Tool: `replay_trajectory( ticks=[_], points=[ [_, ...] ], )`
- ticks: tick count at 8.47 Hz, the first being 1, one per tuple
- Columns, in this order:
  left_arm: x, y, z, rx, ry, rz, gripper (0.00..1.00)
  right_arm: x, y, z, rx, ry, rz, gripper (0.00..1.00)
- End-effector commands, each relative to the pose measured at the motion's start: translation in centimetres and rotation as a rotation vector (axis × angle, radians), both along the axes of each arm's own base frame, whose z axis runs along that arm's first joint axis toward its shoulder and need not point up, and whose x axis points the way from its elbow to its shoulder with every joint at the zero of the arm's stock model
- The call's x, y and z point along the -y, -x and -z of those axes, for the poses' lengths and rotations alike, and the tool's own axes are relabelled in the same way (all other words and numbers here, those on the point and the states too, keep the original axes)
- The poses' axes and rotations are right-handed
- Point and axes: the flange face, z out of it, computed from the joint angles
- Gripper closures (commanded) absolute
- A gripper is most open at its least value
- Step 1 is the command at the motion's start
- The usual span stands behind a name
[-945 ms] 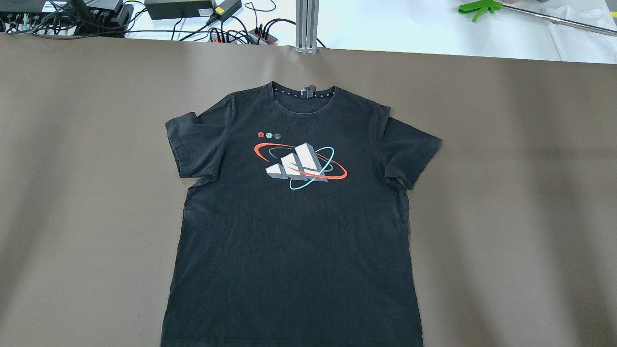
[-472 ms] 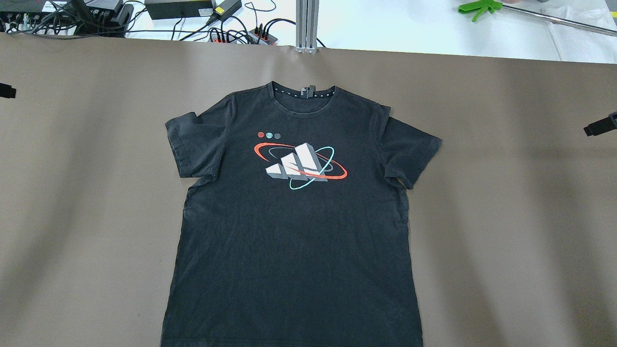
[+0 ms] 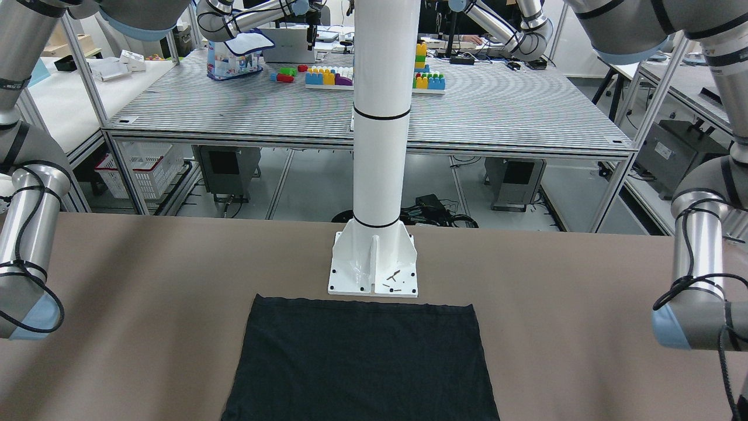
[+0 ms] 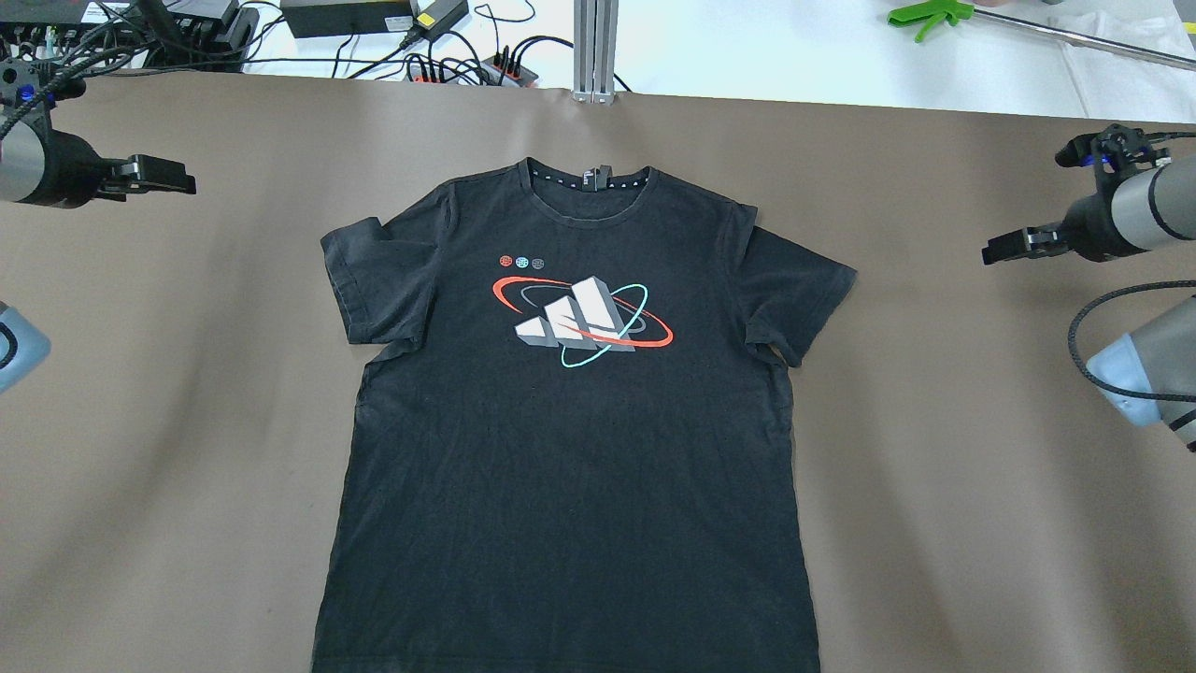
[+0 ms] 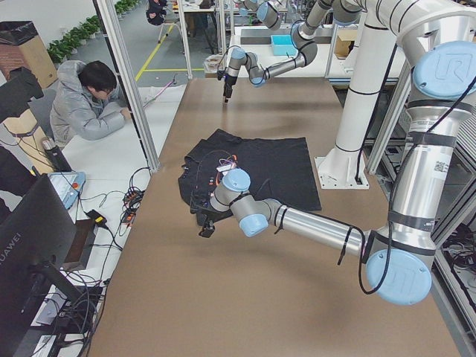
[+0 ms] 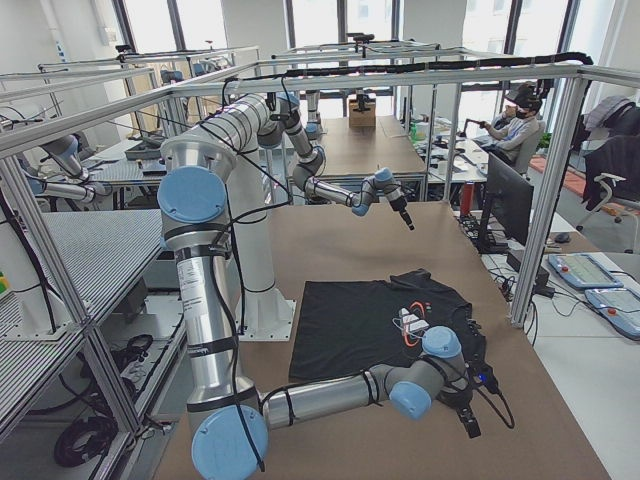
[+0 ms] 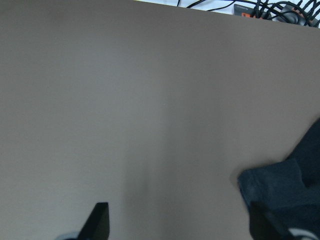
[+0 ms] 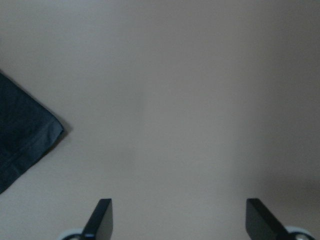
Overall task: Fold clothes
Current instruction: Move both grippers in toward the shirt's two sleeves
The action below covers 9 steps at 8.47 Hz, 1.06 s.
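Observation:
A black T-shirt (image 4: 570,421) with a red, white and teal chest print lies flat and face up on the brown table cover (image 4: 953,486), collar at the far side. Its hem end shows in the front-facing view (image 3: 362,356). My left gripper (image 4: 177,179) hovers open over bare table, left of the left sleeve (image 7: 285,185), and holds nothing. My right gripper (image 4: 995,252) hovers open and empty to the right of the right sleeve (image 8: 20,130). In both wrist views the fingertips (image 7: 100,220) (image 8: 102,215) stand wide apart over the table.
The white pillar base (image 3: 374,269) stands just behind the hem. An aluminium post (image 4: 594,47), power strips and cables (image 4: 448,65) and a green tool (image 4: 925,17) lie beyond the far edge. An operator (image 5: 93,100) sits by the table.
Both arms have come in from the sides. Both grippers moved inward toward the sleeves. The T-shirt has not moved.

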Motion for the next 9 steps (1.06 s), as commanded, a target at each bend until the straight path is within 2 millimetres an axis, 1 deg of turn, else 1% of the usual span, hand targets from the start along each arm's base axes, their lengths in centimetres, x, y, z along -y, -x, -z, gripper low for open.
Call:
replay_trajectory(
  ticks=[1,2,3,4,5,7,8,9],
  points=[
    [1.9,-3.7,1.9,-0.019,-0.003,0.036,0.0,0.6,6.6,3.7,0.057,0.046,-0.112,0.06],
    [2.8,-4.2,2.2,-0.02,0.0,0.039,0.0,0.6,8.9,4.9,0.079,0.053,-0.179,0.06],
    [3.1,-4.3,2.5,-0.021,-0.003,0.043,0.0,0.6,11.7,5.9,0.084,0.056,-0.213,0.06],
    [3.1,-4.3,2.5,-0.02,-0.004,0.045,0.0,0.9,13.4,6.1,0.08,0.057,-0.225,0.06],
    [3.1,-4.3,2.5,-0.03,0.009,0.055,0.0,0.8,14.2,6.0,0.086,0.04,-0.224,0.06],
    [3.0,-4.4,2.8,-0.047,0.009,0.063,0.0,0.9,14.4,5.3,0.104,0.033,-0.228,0.06],
    [2.9,-4.4,3.1,-0.058,0.016,0.076,0.0,0.8,14.4,5.4,0.108,0.031,-0.228,0.06],
    [2.4,-6.7,3.2,-0.053,0.016,0.075,0.0,0.6,15.0,5.5,0.109,0.034,-0.22,0.06]
  ],
)
